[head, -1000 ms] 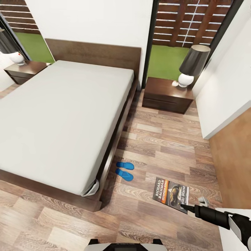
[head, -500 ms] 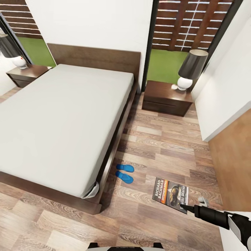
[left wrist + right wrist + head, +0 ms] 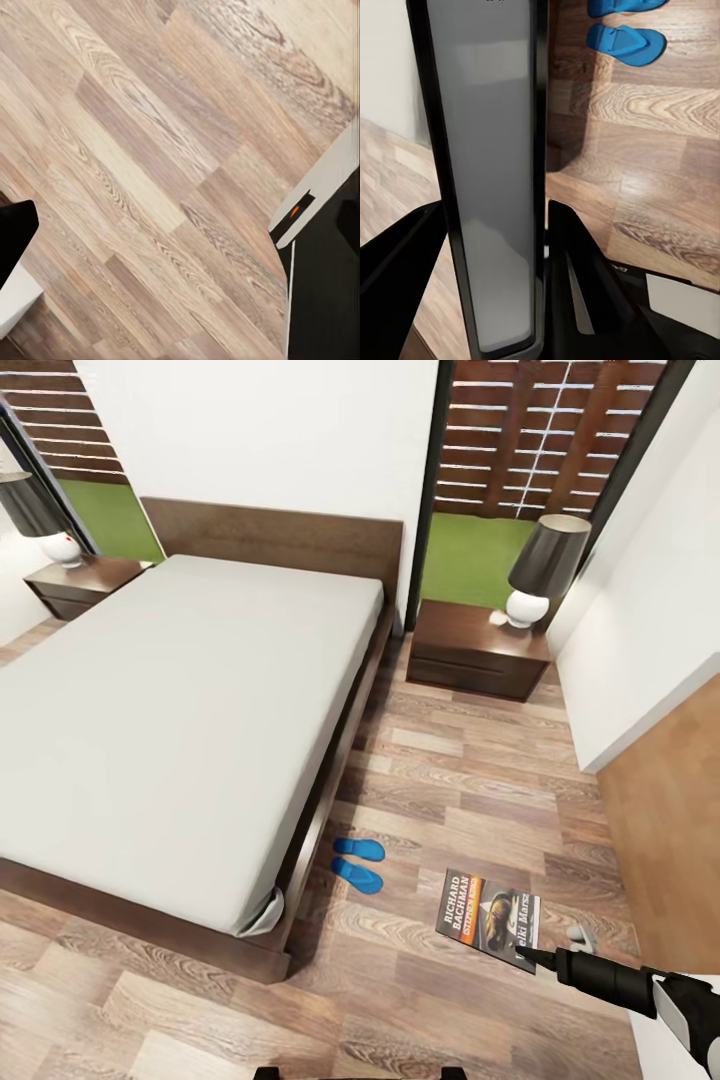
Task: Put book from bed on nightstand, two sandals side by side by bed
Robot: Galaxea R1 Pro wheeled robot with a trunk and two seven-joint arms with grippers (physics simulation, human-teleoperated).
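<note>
The book point(image 3: 490, 915), dark with an orange band, hangs well above the floor at the lower right. My right gripper point(image 3: 535, 958) is shut on its near corner. In the right wrist view the book point(image 3: 487, 172) stands edge-on between the two dark fingers of the right gripper point(image 3: 495, 206). Two blue sandals point(image 3: 358, 861) lie side by side on the floor beside the bed point(image 3: 170, 700); the right wrist view also catches the sandals point(image 3: 626, 43). One nightstand point(image 3: 470, 655) stands right of the headboard, another nightstand point(image 3: 75, 582) left of it. My left gripper point(image 3: 184, 225) is open over bare floor.
Each nightstand carries a lamp with a dark shade, the right lamp point(image 3: 540, 570) and the left lamp point(image 3: 40, 515). A white wall point(image 3: 650, 610) and a wooden panel point(image 3: 670, 830) close the right side. Wood floor point(image 3: 470, 780) runs between the bed and that wall.
The whole head view has shifted: bed, nightstands and lamps sit lower in the picture and more wall shows above. The right gripper still holds the book in the same spot.
</note>
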